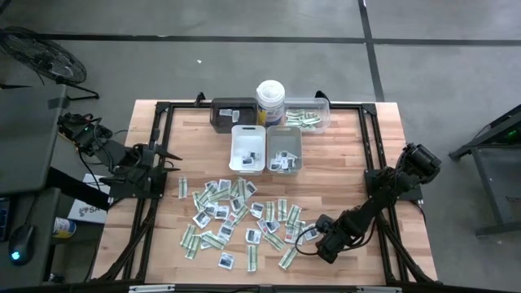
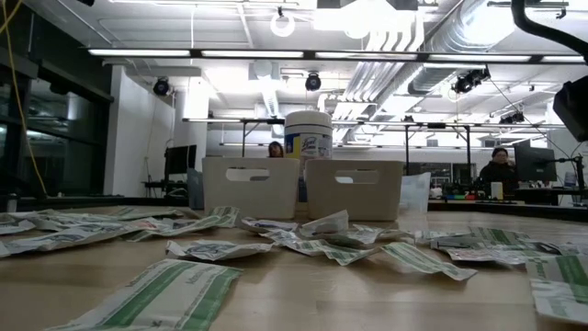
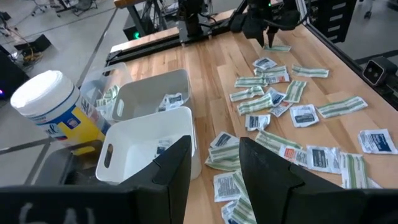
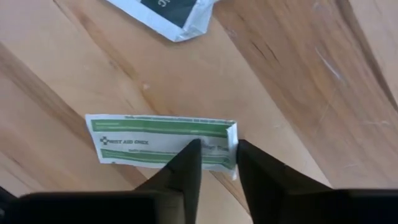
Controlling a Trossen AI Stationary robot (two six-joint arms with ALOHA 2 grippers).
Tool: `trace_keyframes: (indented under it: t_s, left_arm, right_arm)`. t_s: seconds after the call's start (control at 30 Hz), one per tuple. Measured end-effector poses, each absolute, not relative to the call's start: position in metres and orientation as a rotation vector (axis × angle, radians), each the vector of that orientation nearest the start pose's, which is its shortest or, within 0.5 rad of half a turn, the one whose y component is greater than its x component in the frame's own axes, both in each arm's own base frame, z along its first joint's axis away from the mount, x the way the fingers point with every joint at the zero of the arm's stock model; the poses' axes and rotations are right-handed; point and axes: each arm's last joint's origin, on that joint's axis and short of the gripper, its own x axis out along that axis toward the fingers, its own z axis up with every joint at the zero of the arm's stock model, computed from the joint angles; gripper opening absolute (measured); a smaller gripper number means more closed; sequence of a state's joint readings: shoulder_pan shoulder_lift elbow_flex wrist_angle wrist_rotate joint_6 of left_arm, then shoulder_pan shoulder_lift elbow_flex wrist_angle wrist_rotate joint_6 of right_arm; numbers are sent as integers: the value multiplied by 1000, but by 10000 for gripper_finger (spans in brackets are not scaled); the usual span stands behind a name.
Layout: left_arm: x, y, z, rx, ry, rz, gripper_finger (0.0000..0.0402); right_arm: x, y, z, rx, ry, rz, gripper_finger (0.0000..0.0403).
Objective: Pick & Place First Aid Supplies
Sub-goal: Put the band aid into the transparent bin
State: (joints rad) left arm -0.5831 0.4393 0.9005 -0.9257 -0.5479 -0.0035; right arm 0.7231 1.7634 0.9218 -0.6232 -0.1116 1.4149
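Right tool [image 4: 217,158]: low over the bench [image 1: 383,138], at the right edge of the packet pile; its two fingers [image 4: 186,165] stand narrow over one end of a strip, and whether they grasp it already one cannot tell.
Strip [image 4: 149,142]: green and white, lying flat on the wood; one short end sits between the fingertips, the rest reaches away to the side.
Sachet [image 4: 171,15]: white with a dark mark, near the strip but apart from it.
Left tool [image 3: 214,165]: raised at the left side of the bench, turned toward the trays; fingers apart, with nothing between them.
Packets [image 1: 236,216]: many strips and sachets spread over the middle of the bench, some overlapping.
White tray [image 1: 247,149]: behind the pile, a few sachets inside.
Grey tray [image 1: 284,150]: touching the white tray on its right, sachets inside.
Clear tray [image 1: 308,115]: at the far edge, with strips inside.
Dark tray [image 1: 234,114]: left of the canister.
Canister [image 1: 270,102]: between the dark and the clear tray.
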Motion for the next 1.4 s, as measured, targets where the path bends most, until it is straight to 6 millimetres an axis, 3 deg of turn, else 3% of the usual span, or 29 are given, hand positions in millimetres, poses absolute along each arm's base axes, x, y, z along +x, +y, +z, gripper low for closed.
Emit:
trace_keyframes:
  t_s: [0.33,0.53,0.8,1.03,1.27,1.4]
  left_arm:
    - [55,-18,335,251,412,-44,133]
    - [55,-18,335,255,411,-43,133]
    - [55,-18,335,258,411,-41,133]
    - [55,-18,336,255,409,-34,133]
    - [56,-17,337,257,386,25,133]
    - [56,-16,339,255,371,59,133]
  right_arm:
    - [212,191,124,687,1552,-501,6]
    - [212,190,128,747,1535,-544,2]
    - [204,171,161,802,1468,-610,1]
    - [200,125,203,814,1296,-707,0]
    - [191,55,248,748,1004,-781,0]
    - [185,15,266,583,925,-751,0]
